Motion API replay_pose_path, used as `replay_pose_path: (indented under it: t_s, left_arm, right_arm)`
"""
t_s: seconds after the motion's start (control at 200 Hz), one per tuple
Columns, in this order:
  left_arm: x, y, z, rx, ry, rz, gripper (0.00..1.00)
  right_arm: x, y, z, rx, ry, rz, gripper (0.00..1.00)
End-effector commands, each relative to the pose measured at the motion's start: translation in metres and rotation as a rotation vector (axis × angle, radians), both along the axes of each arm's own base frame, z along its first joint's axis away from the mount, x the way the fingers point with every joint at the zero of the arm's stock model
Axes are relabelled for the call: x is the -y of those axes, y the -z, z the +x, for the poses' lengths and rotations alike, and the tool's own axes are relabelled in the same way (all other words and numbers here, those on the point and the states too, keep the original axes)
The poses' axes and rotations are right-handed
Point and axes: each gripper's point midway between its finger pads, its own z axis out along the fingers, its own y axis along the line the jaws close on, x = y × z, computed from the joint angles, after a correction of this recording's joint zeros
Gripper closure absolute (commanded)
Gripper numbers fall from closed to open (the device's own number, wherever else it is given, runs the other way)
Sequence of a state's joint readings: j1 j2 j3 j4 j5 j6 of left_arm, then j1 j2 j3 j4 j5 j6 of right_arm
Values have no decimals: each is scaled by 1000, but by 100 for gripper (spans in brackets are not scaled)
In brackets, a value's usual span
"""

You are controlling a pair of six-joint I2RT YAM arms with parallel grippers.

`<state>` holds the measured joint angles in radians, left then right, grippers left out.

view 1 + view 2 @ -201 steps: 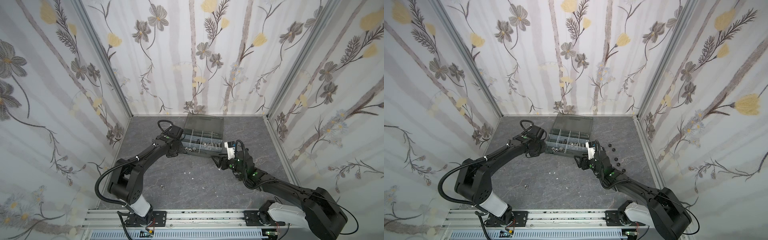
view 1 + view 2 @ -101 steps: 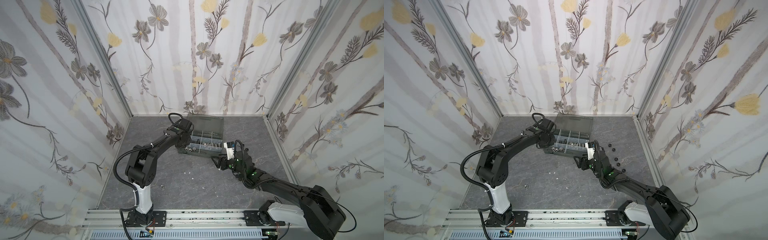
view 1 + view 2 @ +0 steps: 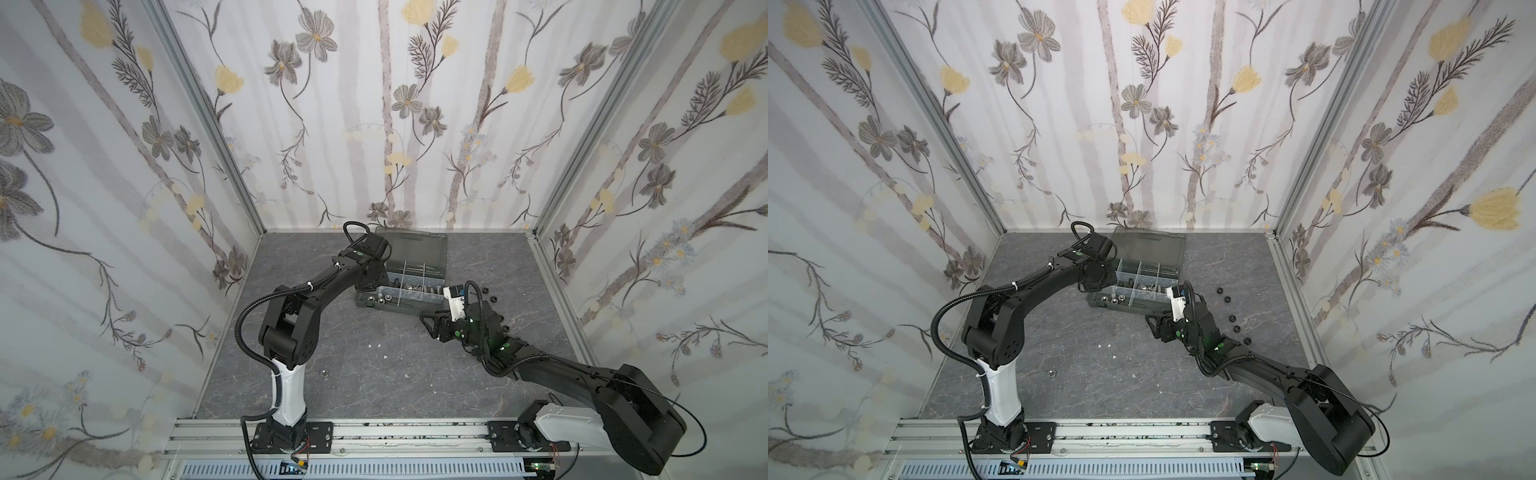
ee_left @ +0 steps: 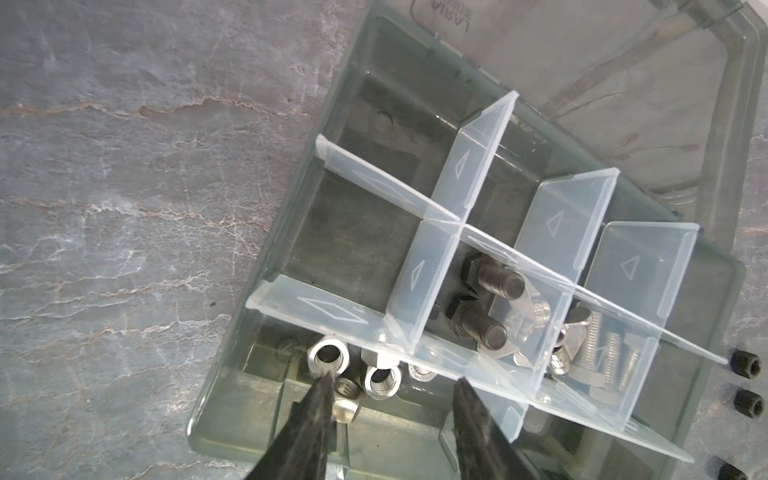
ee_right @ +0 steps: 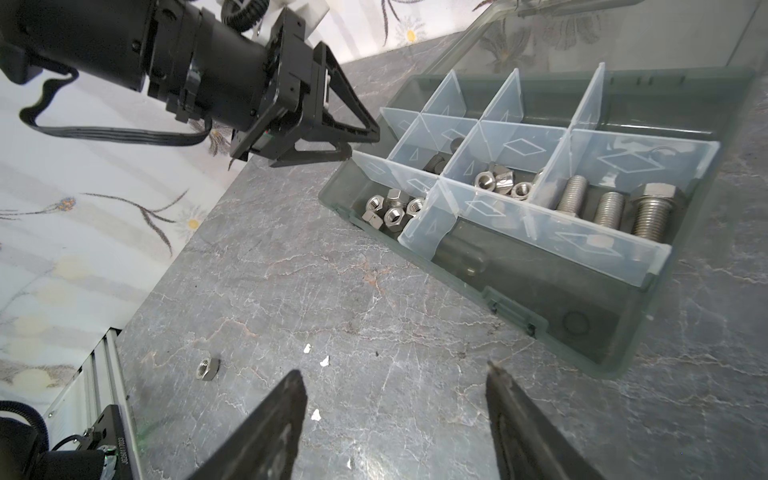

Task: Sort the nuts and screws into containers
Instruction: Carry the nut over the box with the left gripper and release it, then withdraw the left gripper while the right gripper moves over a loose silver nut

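Black and spread apart, the left gripper [image 4: 395, 380] hangs over the end compartment of the dark grey-green plastic organizer case [image 4: 232, 332], with nothing pinched between its jaws. Right under it, a cluster of shiny silver hex nuts [image 4: 371, 380] lies in that corner compartment. One fingertip sits at the rim of a nut; whether it touches, I cannot tell. In the next compartment along, two black hex-head bolts [image 4: 490, 286] lie side by side behind the pale translucent dividers [image 4: 432, 266].

Over to the right gripper [image 5: 395, 370]: jaws wide, empty, low above the grey marbled tabletop [image 5: 332, 270], just in front of the case's long wall. From there, three silver threaded bolts [image 5: 611, 210] line up in the far-end compartment, with more silver nuts [image 5: 498, 180] heaped in the middle one. The smoky transparent lid [image 3: 415, 247] is hinged open behind.

Out on the tabletop, one loose silver hex nut [image 5: 206, 369] sits alone on the near left. Tiny white flecks [image 5: 324, 360] dot the middle, and small black nuts [image 3: 1227, 299] are scattered to the right of the case.
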<state>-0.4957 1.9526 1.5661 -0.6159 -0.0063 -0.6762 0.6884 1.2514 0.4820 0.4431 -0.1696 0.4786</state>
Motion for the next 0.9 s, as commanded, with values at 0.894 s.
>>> replay_pose_path:
  t_s: [0.894]
  left_arm:
    - [-76,-248,-88,760,98,-86,13]
  right_arm:
    - [-215,44,-99,44,-407,-373,34]
